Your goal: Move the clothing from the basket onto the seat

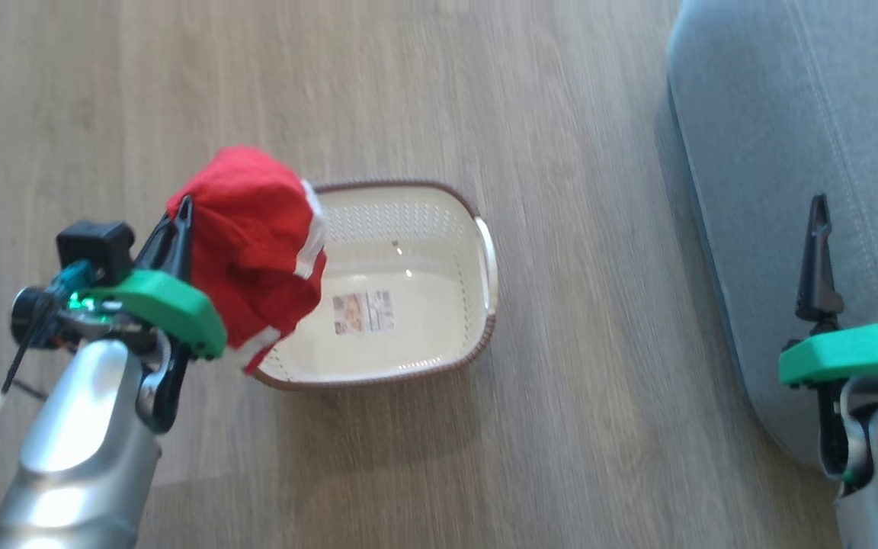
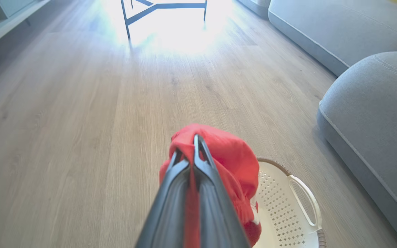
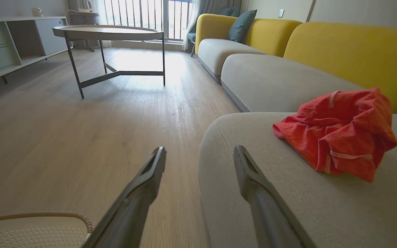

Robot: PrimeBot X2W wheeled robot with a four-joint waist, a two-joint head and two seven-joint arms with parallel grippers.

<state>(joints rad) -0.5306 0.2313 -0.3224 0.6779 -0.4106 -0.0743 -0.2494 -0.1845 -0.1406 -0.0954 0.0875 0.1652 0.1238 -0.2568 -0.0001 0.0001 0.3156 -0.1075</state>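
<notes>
Wooden floor (image 1: 485,76) spans the frame. Grey seat (image 1: 774,114) runs from the upper right to the lower right edge of the head view. White basket (image 1: 439,213), centre, stands on the floor, apart from the seat. One red garment (image 1: 256,229), left of centre, hangs above the basket's left end, pinched between the closed fingers of the left gripper (image 1: 182,210). A second garment (image 3: 339,131) lies crumpled on the seat, at the right of the right wrist view. Right gripper (image 1: 857,202), lower right, has its fingers spread over the seat, gripping nothing.
</notes>
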